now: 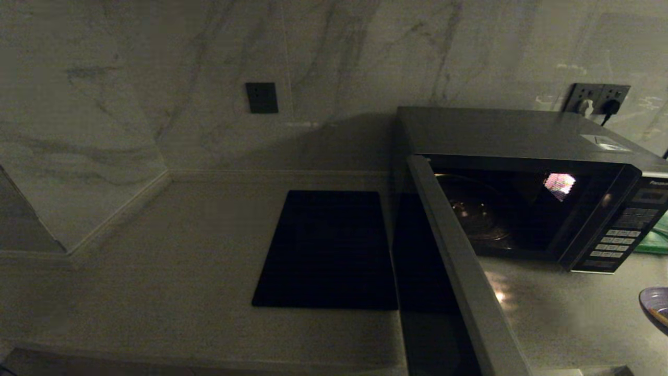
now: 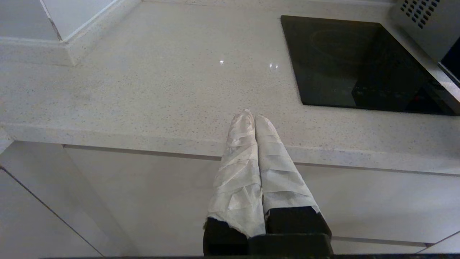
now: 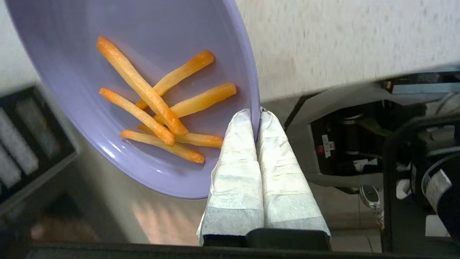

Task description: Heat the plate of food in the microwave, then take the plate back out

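Note:
The plate of food [image 3: 86, 118] is a pale lilac plate holding several orange fries [image 3: 143, 90]. My right gripper [image 3: 256, 114] is shut on its rim and carries it above the counter. In the head view only the plate's edge [image 1: 655, 304] shows at the far right, to the front right of the microwave. The microwave [image 1: 516, 136] stands at the right with its door [image 1: 459, 271] swung wide open toward me and its cavity [image 1: 490, 214] showing only the glass turntable. My left gripper [image 2: 251, 116] hangs shut and empty over the counter's front edge.
A flat black slab [image 1: 329, 250] lies on the pale counter [image 1: 172, 271] left of the microwave. Marble wall panels run behind, with a dark socket [image 1: 261, 97] and a plugged outlet [image 1: 600, 99]. Robot base parts [image 3: 359, 144] show below the counter edge.

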### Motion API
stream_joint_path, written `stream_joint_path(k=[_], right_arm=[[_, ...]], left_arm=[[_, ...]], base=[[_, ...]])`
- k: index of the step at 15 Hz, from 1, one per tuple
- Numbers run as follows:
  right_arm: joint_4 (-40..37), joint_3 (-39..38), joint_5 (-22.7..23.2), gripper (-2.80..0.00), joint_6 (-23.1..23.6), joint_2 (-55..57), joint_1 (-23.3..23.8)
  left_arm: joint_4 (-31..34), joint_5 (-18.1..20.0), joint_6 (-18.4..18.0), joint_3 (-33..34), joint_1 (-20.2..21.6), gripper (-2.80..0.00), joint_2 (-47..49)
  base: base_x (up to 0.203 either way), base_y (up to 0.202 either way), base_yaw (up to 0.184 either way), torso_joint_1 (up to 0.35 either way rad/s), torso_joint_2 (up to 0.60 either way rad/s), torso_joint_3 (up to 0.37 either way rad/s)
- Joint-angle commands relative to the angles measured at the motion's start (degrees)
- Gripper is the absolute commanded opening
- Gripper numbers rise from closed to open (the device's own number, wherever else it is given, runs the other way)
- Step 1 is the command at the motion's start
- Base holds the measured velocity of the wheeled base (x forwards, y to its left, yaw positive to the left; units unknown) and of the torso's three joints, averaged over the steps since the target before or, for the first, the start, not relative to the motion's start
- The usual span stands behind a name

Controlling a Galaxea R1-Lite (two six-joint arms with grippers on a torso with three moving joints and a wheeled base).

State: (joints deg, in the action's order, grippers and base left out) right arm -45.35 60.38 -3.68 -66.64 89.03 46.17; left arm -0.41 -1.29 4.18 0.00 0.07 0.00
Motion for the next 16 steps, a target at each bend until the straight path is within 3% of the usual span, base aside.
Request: stream_joint_path(k=[1,6,16], right_arm=[[-0.27,3.07,-0.04,-2.80,0.28,7.27,2.22],[-0.28,12.56,-0.16,-2.80,7.69,18.68,4.31],[-0.05,23.16,-0.45,-2.80,9.23,32.40,6.88]], left_arm=[[-0.02,-0.03,0.04,0.00,0.01,-2.80,0.00],[-0.02,-0.03,0.04,0.00,0.01,-2.80,0.02],[-0.02,-0.03,0.04,0.00,0.06,-2.80,0.01]], base=[[0.000,0.000,0.000,0.000,0.00,0.000],[0.000,0.000,0.000,0.000,0.00,0.000],[0.000,0.000,0.000,0.000,0.00,0.000]])
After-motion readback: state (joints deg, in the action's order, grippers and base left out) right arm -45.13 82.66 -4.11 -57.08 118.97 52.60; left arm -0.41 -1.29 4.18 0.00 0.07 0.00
